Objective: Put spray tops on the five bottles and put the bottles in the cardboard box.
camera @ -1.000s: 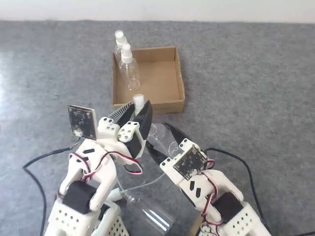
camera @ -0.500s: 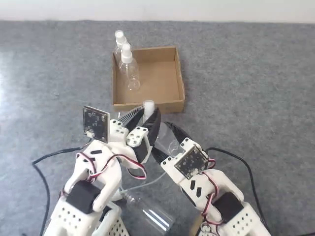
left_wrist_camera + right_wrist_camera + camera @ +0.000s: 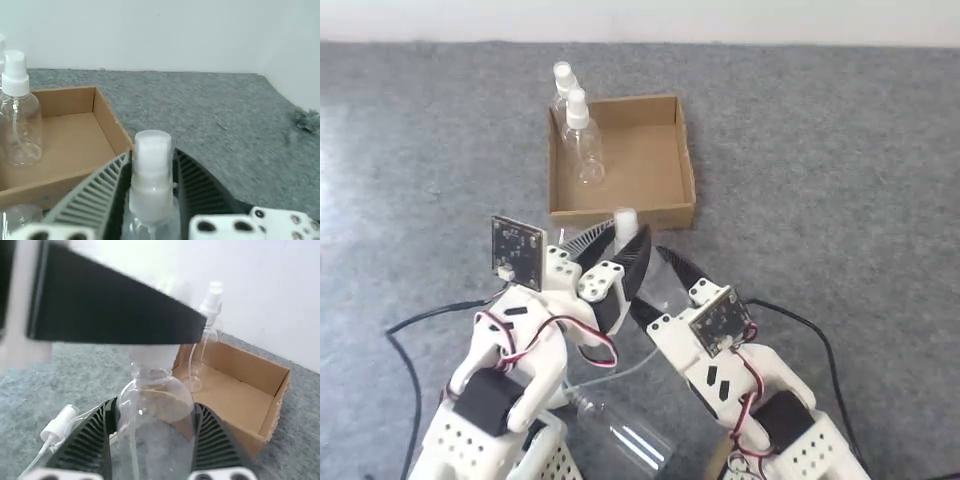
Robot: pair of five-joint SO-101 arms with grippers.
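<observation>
Left claw (image 3: 151,157) clamped on spray top (image 3: 152,144), right claw (image 3: 155,407) clamped round bottle (image 3: 155,427): looks mid-fitting; calls next for seating top squarely, then lifting into cardboard box (image 3: 620,213)

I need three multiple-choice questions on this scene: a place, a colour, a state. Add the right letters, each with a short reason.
1. Where is the spray top that the left gripper holds?
A) in the box
B) at the neck of the clear bottle
C) on the carpet

2. What colour is it?
A) white
B) black
C) blue

3. The right gripper is:
A) open
B) shut on the box
C) shut on the clear bottle

Answers: 1 B, it sits over the bottle's neck; 2 A, it is plainly white; 3 C, it clamps the bottle's sides.
</observation>
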